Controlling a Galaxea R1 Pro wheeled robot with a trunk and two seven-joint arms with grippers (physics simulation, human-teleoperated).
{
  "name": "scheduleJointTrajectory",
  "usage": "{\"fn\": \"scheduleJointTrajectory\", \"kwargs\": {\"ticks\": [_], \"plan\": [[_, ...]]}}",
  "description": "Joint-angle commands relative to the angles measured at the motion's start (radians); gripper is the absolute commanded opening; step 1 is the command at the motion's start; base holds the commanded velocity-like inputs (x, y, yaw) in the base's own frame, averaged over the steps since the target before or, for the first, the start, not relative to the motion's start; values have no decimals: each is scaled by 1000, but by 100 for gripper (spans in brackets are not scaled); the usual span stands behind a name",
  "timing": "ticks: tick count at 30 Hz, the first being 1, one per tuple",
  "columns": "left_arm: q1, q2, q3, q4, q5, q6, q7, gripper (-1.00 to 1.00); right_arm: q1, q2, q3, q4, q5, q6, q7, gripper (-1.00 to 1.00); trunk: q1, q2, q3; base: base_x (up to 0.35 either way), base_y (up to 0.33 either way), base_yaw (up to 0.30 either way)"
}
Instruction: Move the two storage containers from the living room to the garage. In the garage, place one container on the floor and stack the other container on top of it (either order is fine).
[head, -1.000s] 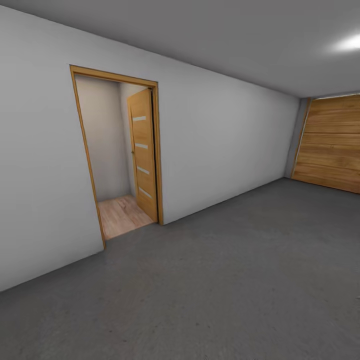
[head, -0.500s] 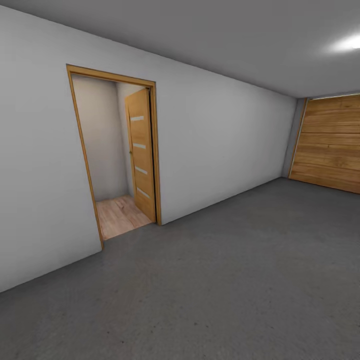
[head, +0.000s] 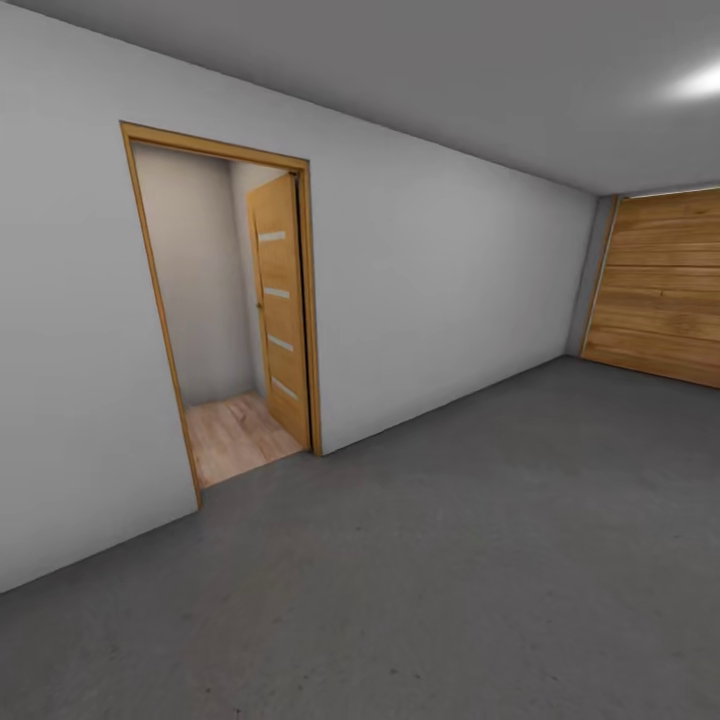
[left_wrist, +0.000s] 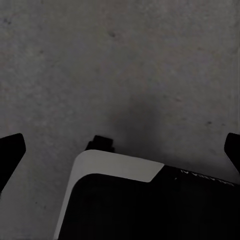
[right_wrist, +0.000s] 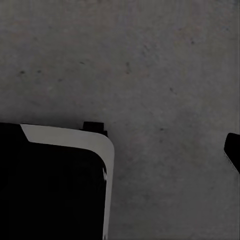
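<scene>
- Robot is in the garage, head camera facing the white wall. The view has panned a bit since a second ago: the doorway frame now sits nearer the left edge and looks slightly larger. That is camera or base motion, not the scene.
- Left in head view: open doorway with wood frame, hallway behind it with a light plank floor and a wooden door swung inward.
- Centre: plain white wall, with the floor, dark grey concrete, running under it.
- Right: wide plank garage door at the far end, ceiling light glare top right.
- Storage containers: I can't place either from these frames, so nothing here confirms one set down or stacked.
- Left gripper: dark fingertips at the two side edges of its wrist view, wide apart, nothing between them. Beyond the gripper is bare concrete and part of the robot's own black-and-white body.
- Right gripper: one dark fingertip shows at the frame edge and the other is lost against the robot's black body. Can't tell how wide it stands. No load seen beyond it, just concrete and the robot's body.
- Judgement: this is transit, with the robot turning toward the doorway, probably to head back to the living room for a container. Next move needs a clean line through the door frame, and the inward-swung door narrows the margin.
</scene>
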Motion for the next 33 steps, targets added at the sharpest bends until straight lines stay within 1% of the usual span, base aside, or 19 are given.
{"fn": "scheduleJointTrajectory", "kwargs": {"ticks": [1,6,9,22,33], "plan": [[-1,1,-4,1,5,-3,3,100,-1,0,8,3,-7,-5,-1,100,1,-1,-1,316,0,0],[-1,1,-3,2,7,-2,7,100,-1,1,8,3,-6,-6,-1,100,1,-1,-1,317,0,4],[-1,1,-3,2,7,-1,8,100,-1,1,8,3,-6,-7,-1,100,1,-1,-1,319,-6,112],[-1,2,-3,4,8,1,9,100,-1,1,9,3,-5,-8,-1,100,1,-1,-1,319,-64,242],[-1,2,-4,4,7,2,9,100,-1,0,10,3,-5,-6,0,100,1,-1,-1,319,-61,30]]}}
